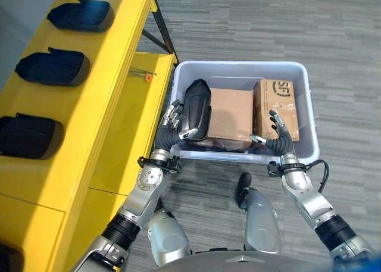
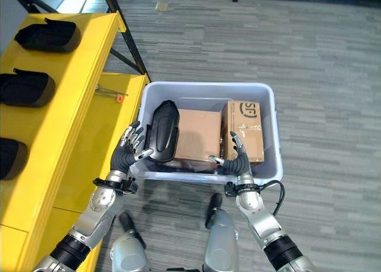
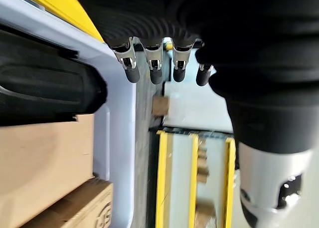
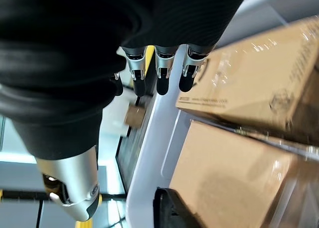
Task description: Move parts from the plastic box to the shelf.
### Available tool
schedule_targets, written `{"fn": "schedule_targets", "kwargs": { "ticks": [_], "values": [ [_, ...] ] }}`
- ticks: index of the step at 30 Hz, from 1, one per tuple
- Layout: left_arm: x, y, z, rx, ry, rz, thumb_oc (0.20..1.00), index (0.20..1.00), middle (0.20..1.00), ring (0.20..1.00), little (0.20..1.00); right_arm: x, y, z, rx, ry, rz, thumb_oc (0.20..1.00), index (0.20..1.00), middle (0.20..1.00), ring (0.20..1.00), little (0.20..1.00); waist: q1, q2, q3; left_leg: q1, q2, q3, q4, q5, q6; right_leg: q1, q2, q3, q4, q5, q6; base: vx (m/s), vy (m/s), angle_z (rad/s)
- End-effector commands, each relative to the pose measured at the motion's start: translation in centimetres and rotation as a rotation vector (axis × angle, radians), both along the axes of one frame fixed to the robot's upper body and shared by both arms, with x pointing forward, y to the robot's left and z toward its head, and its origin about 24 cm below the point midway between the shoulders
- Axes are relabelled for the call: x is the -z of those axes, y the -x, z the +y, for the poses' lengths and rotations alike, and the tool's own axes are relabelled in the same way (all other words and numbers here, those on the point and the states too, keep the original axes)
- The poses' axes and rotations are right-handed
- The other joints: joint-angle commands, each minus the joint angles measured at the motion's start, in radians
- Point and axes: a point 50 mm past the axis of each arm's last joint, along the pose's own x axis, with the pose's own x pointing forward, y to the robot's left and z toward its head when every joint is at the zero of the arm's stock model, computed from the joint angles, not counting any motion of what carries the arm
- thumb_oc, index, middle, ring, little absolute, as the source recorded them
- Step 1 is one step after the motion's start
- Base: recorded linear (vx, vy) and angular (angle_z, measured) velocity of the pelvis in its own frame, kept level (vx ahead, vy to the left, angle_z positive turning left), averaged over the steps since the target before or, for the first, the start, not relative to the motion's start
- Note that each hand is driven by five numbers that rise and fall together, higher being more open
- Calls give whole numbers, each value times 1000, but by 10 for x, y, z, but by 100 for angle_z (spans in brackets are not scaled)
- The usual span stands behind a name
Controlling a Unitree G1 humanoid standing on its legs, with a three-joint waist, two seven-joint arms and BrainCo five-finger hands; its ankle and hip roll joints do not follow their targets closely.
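Lowest in the frame, the two arms come up from the bottom corners toward the plastic box (image 1: 302, 81), which sits on the grey floor (image 1: 250, 22) in the middle of the picture. The left hand (image 1: 171, 124) is at the box's near left corner, its fingers spread and fairly straight, holding nothing; the fingertips are just beside the black part (image 1: 197, 109), and whether they touch it cannot be told. The right hand (image 1: 280, 135) is at the near right rim, fingers likewise extended and loose, empty, close before the right-hand carton (image 1: 277, 108).

Inside the box, the black part stands tilted against the left wall. Next to it, in the centre, lies a plain brown carton (image 1: 230, 117), and the second carton with a printed top lies along the right wall, touching the first.

To the left of the frame runs the yellow shelf (image 1: 113, 111). Its lower level holds a small orange-tipped item (image 1: 147, 78) near the box's far left corner. On the upper level, three black parts (image 1: 53, 67) lie in a row, from the left edge to the upper left.
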Motion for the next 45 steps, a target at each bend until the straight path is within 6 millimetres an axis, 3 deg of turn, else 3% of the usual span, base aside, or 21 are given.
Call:
{"fn": "schedule_targets", "kwargs": {
  "ticks": [1, 5, 12, 17, 22, 26, 32, 34, 38, 45],
  "values": [
    [-22, 9, -1, 39, 49, -104, 1000, 1000, 1000, 1000, 1000, -8, 3, 15, -39, -98, -66, 1000, 1000, 1000, 1000, 1000, 8, -36, -24, 40, -52, -2, -24, 4, 4, 118, -13, -1, 19, -89, 60, 113, 222, 32],
    [-17, 16, -1, 51, 40, -105, 1000, 1000, 1000, 1000, 1000, -3, 7, 18, -75, -59, -36, 1000, 1000, 1000, 1000, 1000, 14, -31, -25, 69, -87, -6, -48, -5, 14, 166, 3, 2, -53, -56, 75, 88, 116, 36],
    [-17, 19, 2, 52, 49, -104, 1000, 1000, 1000, 1000, 1000, -10, 6, 21, -112, -50, -72, 1000, 1000, 1000, 1000, 1000, 33, -34, -15, 58, -92, -12, -46, -6, 16, 181, 11, -10, -89, -45, 77, 39, 31, 1],
    [-19, 18, -1, 80, 40, -110, 1000, 1000, 1000, 1000, 1000, -30, -5, 28, -113, -48, -178, 1000, 1000, 1000, 1000, 1000, 52, -35, 4, 34, -90, -22, -30, -8, 14, 171, 13, -13, -87, -45, 72, 13, -10, -4],
    [-27, 13, -10, 126, 31, -132, 1000, 1000, 1000, 1000, 1000, -57, -32, 28, 12, -94, -257, 1000, 1000, 1000, 1000, 1000, 73, -29, 25, 9, -87, -34, -18, -6, 10, 152, 12, -15, -68, -51, 64, 9, -29, 1],
    [-42, 6, -23, 159, 33, -179, 1000, 1000, 1000, 1000, 1000, -75, -57, 27, 71, -185, -231, 1000, 1000, 1000, 1000, 1000, 84, -15, 53, -26, -83, -43, 11, -9, 10, 115, 1, -15, -24, -60, 55, -1, -7, 2],
    [-61, -2, -31, 170, 50, -249, 1000, 1000, 1000, 1000, 1000, -89, -79, 33, 86, -225, -176, 1000, 1000, 1000, 1000, 1000, 95, -1, 88, -72, -83, -56, 41, -10, 10, 64, -11, -12, 23, -70, 47, -33, -2, 2],
    [-79, -5, -37, 185, 73, -319, 1000, 1000, 1000, 1000, 1000, -95, -94, 34, 119, -246, -142, 1000, 1000, 1000, 1000, 1000, 108, 11, 125, -118, -87, -65, 60, -6, 11, 14, -23, -13, 55, -71, 45, -100, 9, 0],
    [-90, -6, -42, 193, 86, -357, 1000, 1000, 1000, 1000, 1000, -99, -103, 36, 141, -255, -112, 1000, 1000, 1000, 1000, 1000, 121, 20, 134, -173, -91, -74, 78, -6, 14, -44, -36, -13, 91, -76, 44, -60, 29, 8],
    [-112, -5, -51, 198, 130, -422, 1000, 1000, 1000, 1000, 1000, -108, -117, 32, 261, -183, -99, 1000, 1000, 1000, 1000, 1000, 162, 48, 134, -411, -112, -113, 155, -21, 31, -273, -60, -6, 226, -96, 38, -62, 48, 11]
  ]
}}
